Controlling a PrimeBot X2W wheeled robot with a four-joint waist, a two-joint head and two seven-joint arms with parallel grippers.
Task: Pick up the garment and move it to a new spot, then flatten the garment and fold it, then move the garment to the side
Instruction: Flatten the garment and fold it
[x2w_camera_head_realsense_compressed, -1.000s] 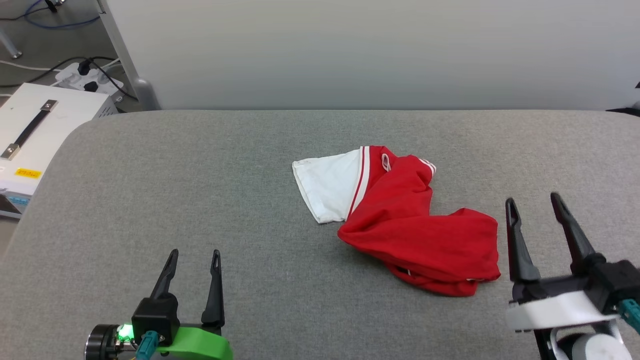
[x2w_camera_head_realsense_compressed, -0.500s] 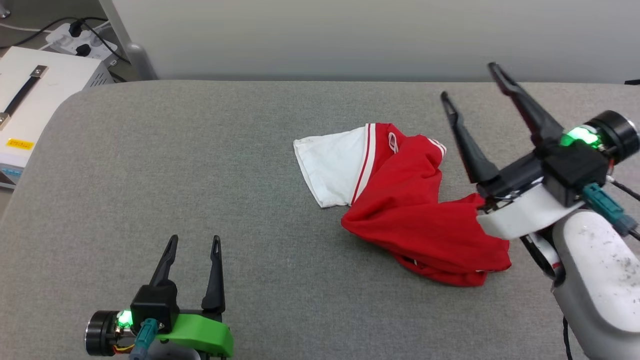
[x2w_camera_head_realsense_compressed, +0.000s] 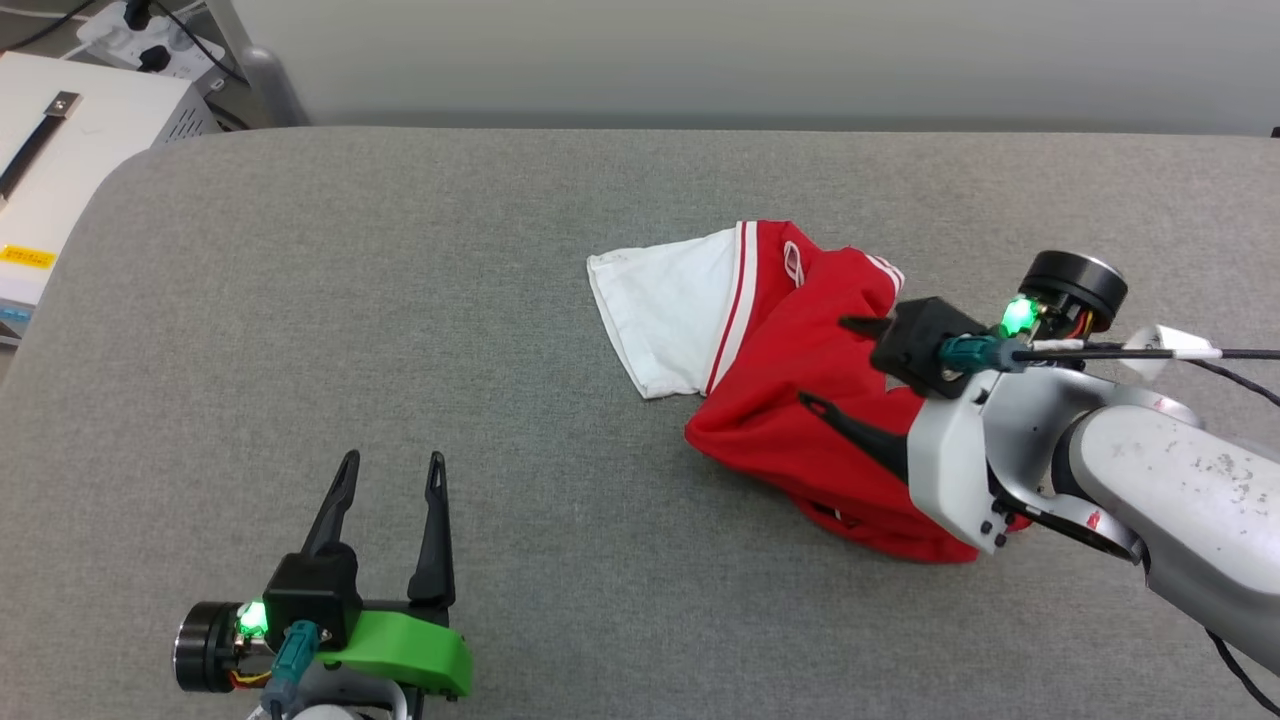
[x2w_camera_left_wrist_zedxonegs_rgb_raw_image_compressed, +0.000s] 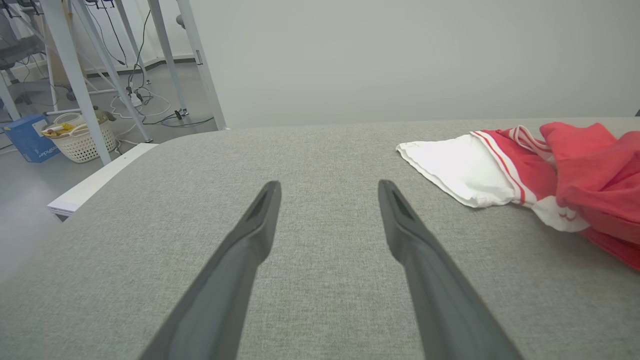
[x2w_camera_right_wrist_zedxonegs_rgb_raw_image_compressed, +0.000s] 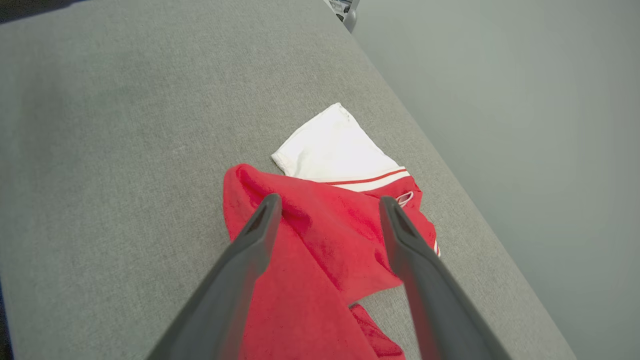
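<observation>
Garment count: you have one red-and-white garment (x2w_camera_head_realsense_compressed: 770, 440), crumpled right of centre on the grey table (x2w_camera_head_realsense_compressed: 350, 300), away from every edge, with open surface to its left. Two grippers: your right gripper (x2w_camera_head_realsense_compressed: 825, 361) sits over the red folds, fingers spread, gripping nothing; your left gripper (x2w_camera_head_realsense_compressed: 392, 460) is spread too, well apart from it.

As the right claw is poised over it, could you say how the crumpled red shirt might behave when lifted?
Probably floppy: the garment lies in soft crumpled folds, so it should sag from wherever the open right claw pinches. Likely light, as the cloth looks thin. Its white sleeve, spread flat, may trail over the grey surface.
</observation>
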